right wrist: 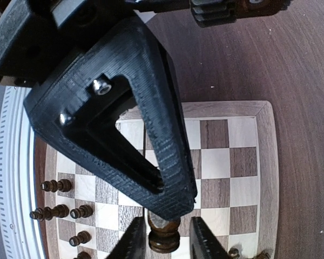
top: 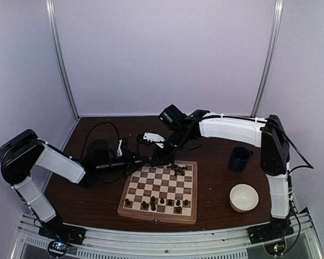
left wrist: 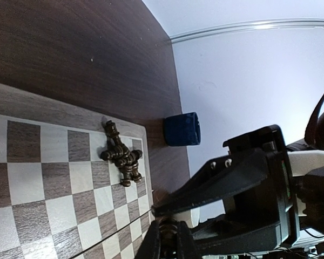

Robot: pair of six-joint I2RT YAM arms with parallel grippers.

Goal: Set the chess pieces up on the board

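Observation:
The board (top: 156,217) lies mid-table, between the two arms. Over its far left corner my two grippers meet tip to tip. The left gripper (top: 149,160) (left wrist: 170,245) is shut on one dark chess piece (left wrist: 170,236) (right wrist: 164,237). The right gripper (top: 161,160) (right wrist: 164,240) is open, with a gap on each side of that same piece. A heap of chess pieces (top: 177,169) (left wrist: 121,156) lies toppled at the board's far right corner. Several more pieces (top: 156,204) (right wrist: 59,210) stand along the near rows.
A dark blue cup (top: 240,158) (left wrist: 182,129) stands on the table right of the board. A white bowl (top: 243,197) sits nearer the right arm's base. Black cables lie behind the left arm. Pale walls enclose the table.

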